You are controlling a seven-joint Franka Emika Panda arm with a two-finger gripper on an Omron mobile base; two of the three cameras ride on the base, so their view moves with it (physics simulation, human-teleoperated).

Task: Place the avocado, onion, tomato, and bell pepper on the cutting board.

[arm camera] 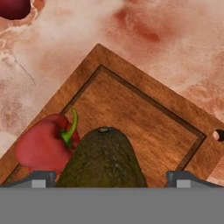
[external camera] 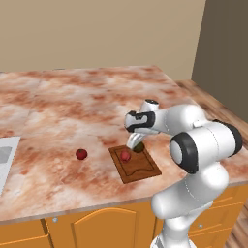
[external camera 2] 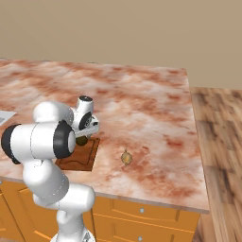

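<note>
The jaws seem to hold the avocado (arm camera: 101,158) just over the cutting board (arm camera: 144,118) beside the bell pepper (arm camera: 46,146); next, let go gently.

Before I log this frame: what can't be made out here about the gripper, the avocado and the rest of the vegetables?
- Gripper grip: in the hand view the bottom edge crops the fingertips beside the avocado, so contact is unclear.
- Avocado resting on the cutting board or held above it: undecidable; neither base view clearly shows whether it touches the board.
- Red item on the counter: too small to identify.
- Onion: stalk too small to see.
</note>
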